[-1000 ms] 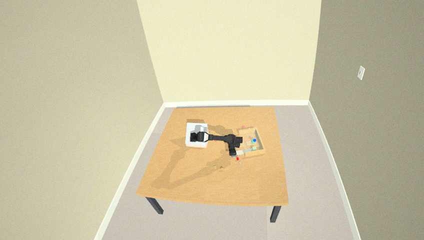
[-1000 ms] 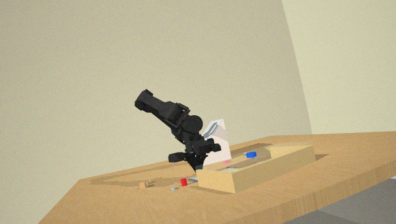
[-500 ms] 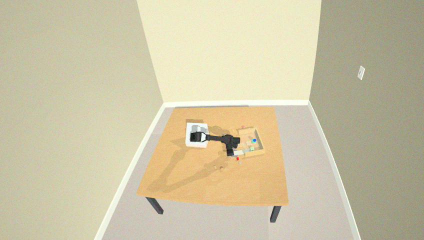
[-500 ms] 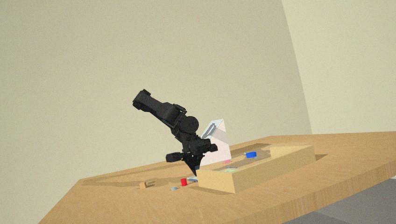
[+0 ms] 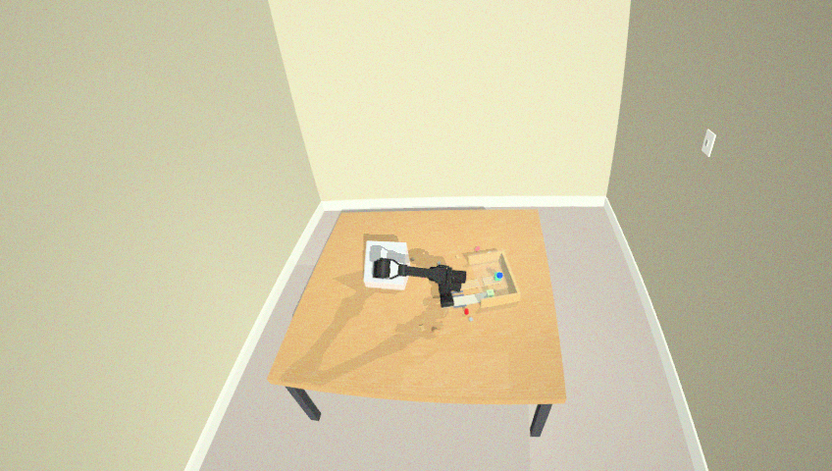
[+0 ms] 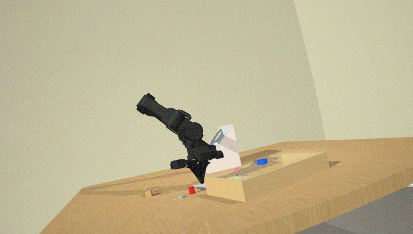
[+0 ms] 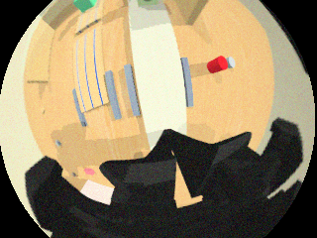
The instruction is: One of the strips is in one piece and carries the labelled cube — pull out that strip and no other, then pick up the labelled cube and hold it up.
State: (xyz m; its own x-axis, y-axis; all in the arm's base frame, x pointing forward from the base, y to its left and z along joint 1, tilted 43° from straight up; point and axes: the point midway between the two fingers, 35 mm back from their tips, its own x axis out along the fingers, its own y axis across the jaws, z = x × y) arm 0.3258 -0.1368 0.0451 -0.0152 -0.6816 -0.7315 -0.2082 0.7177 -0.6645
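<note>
My gripper point(image 5: 447, 303) point(image 6: 201, 182) point(image 7: 166, 133) is shut with nothing between its fingers, tips down at the near end of a wide pale strip point(image 5: 465, 299) point(image 6: 197, 185) point(image 7: 158, 74); they look to be touching its top. The strip runs between grey-blue guides into the wooden box. A light green cube point(image 5: 490, 291) point(image 7: 147, 1) with a dark mark is at its far end, mostly cut off in the wrist view. A blue-striped strip point(image 7: 90, 64) lies left, with a dark crosswise gap. A green cube point(image 7: 85, 5) is beyond that gap. The wooden box's side wall stands further left.
The wooden box point(image 5: 510, 274) point(image 6: 287, 174) has raised walls. A blue disc point(image 5: 498, 275) point(image 6: 261, 161) shows inside. Guides point(image 7: 186, 81) point(image 7: 132, 90) flank the pale strip. A red cylinder point(image 5: 466, 311) point(image 6: 191, 190) point(image 7: 217, 64) and small grey disc point(image 6: 181, 196) point(image 7: 231, 62) stand outside.
</note>
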